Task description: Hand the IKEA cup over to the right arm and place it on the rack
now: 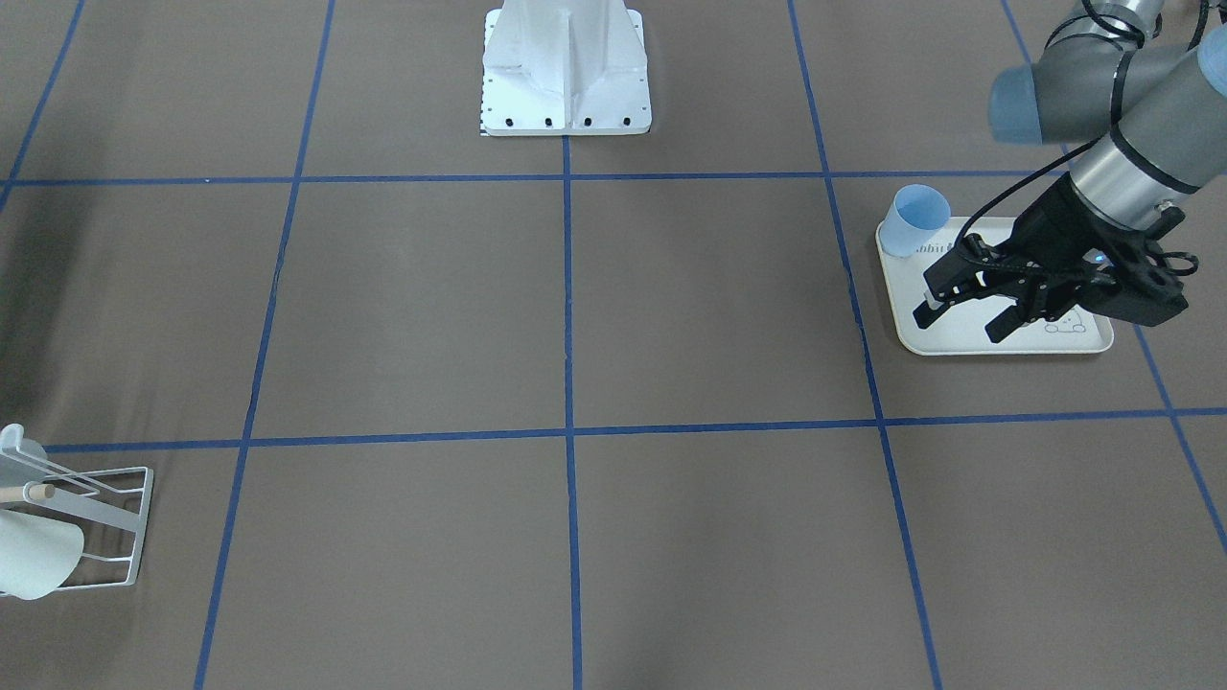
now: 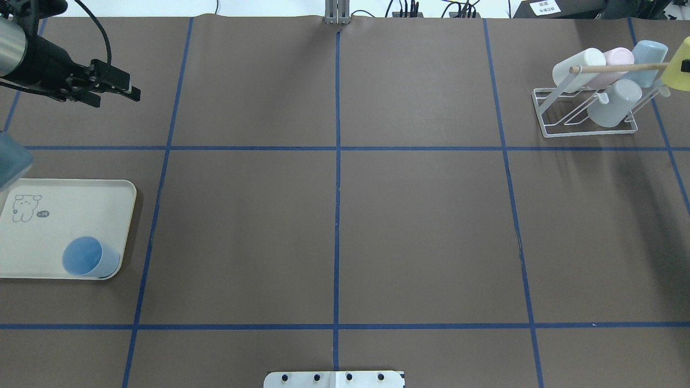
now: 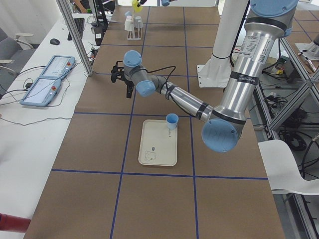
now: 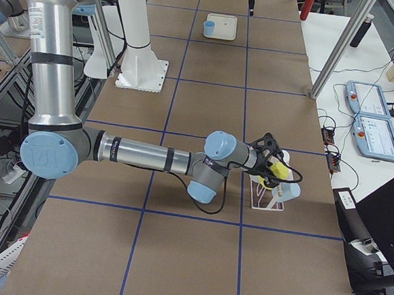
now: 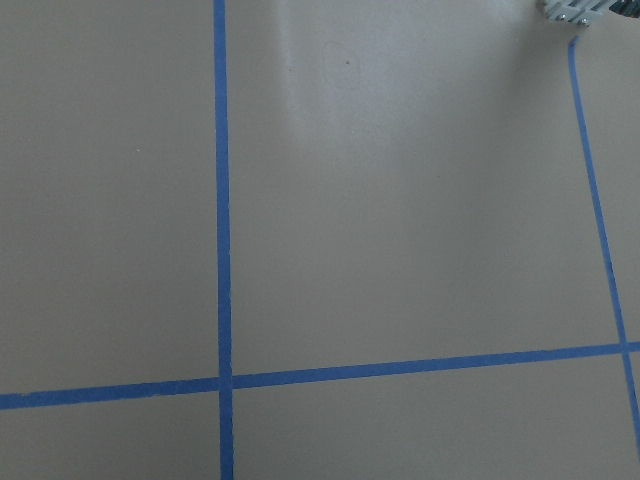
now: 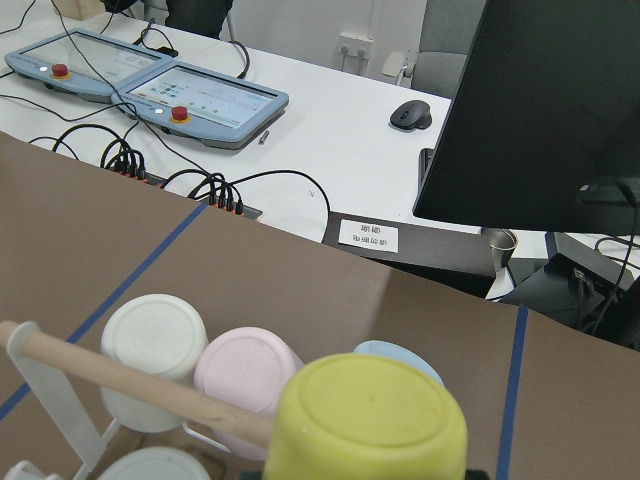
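A yellow IKEA cup point(image 6: 366, 420) fills the bottom of the right wrist view, its base towards the camera, just above the rack's wooden dowel point(image 6: 130, 385). From overhead the cup point(image 2: 680, 67) hangs at the far right end of the white wire rack point(image 2: 544, 116). My right gripper point(image 4: 270, 160) is shut on it, and its fingers are hidden in the wrist view. My left gripper point(image 1: 959, 321) is open and holds nothing, hovering near the cream tray point(image 1: 959, 340); from overhead this gripper point(image 2: 132, 91) is at the far left.
A blue cup point(image 2: 89, 257) stands upright in a corner of the rabbit-print tray point(image 2: 64, 215). White, pink, pale-blue and grey cups point(image 2: 614, 102) hang on the rack. The robot's white base point(image 1: 566, 67) sits mid-table. Blue tape lines cross the brown table.
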Robot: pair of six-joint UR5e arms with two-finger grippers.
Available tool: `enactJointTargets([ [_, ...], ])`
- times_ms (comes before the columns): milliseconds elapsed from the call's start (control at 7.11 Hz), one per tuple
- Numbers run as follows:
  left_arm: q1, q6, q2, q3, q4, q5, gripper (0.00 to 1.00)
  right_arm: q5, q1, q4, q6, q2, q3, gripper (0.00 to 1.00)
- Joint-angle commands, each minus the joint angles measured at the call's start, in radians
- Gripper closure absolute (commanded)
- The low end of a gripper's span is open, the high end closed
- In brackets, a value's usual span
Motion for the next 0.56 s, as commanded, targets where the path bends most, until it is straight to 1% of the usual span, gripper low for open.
enactJointTargets([
  [0, 0.001, 0.001, 0.000, 0.006, 0.000, 0.000, 0.00, -0.042, -0.033, 0.050, 0.001, -0.002, -0.035, 1.00],
  [281, 0.001, 0.001, -0.003, 0.007, 0.000, 0.000, 0.00, -0.054, -0.047, 0.049, 0.004, 0.000, -0.033, 1.00],
  [422, 0.001, 0.000, -0.003, 0.006, 0.000, 0.000, 0.00, -0.065, -0.054, 0.050, 0.004, 0.000, -0.033, 0.98],
])
